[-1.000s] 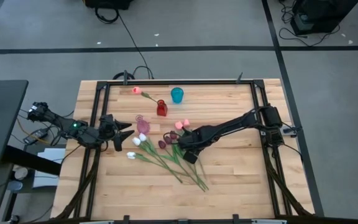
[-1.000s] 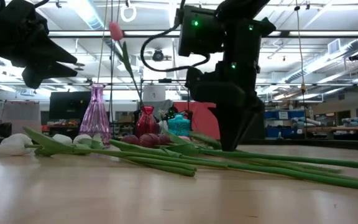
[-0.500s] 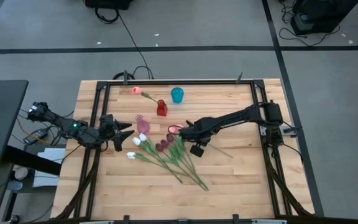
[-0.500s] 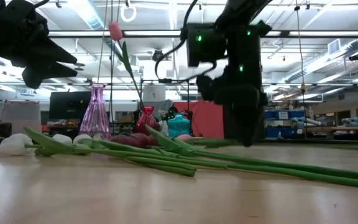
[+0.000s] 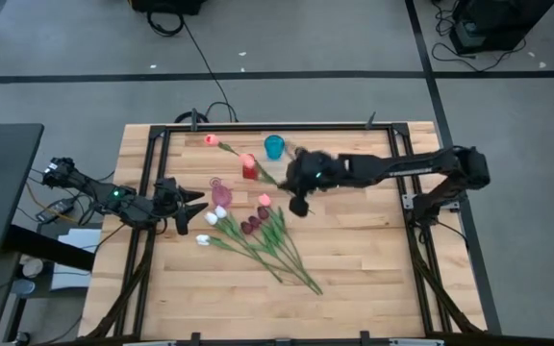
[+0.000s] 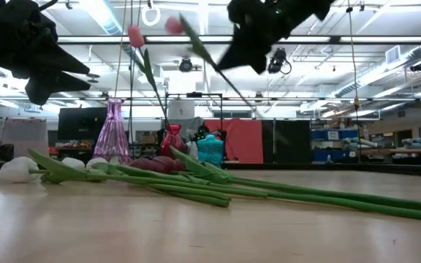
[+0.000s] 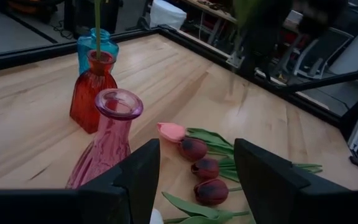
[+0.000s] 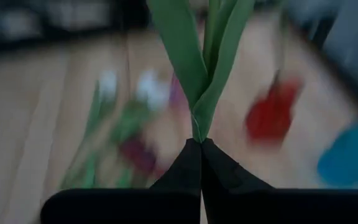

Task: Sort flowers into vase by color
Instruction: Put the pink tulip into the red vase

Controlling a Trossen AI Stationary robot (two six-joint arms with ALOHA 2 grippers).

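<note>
From above I see three vases near the far edge of the table [image 5: 373, 259]. The red vase [image 5: 249, 169] holds one pink tulip [image 5: 212, 139] whose head leans to the far left. The blue vase [image 5: 274, 146] beside it and the pink vase [image 5: 221, 193] nearer to the left arm look empty. The right gripper [image 5: 301, 181] hangs just right of the red vase, fingers pressed together on the stem of a pink flower [image 5: 248, 160], whose head is over the red vase. The rest of the flowers [image 5: 258, 234] lie in a loose pile in the middle of the table, heads towards the left. One second ago this gripper was low at the pile; now it has lifted and gone towards the far side with the flower. The left gripper [image 5: 196, 209] waits at the left with spread fingers, as before.

In the low view the carried flower [image 6: 175, 25] is high in the air, its stem tilted, over the vases.

The left wrist view shows the pink vase [image 7: 112, 134] close and empty, the red vase [image 7: 92, 90] with a green stem in it, and three maroon heads [image 7: 202, 168] and one pink head on the wood.

In the right wrist view the fingers [image 8: 185, 171] pinch the green stem and leaves [image 8: 201, 56].
</note>
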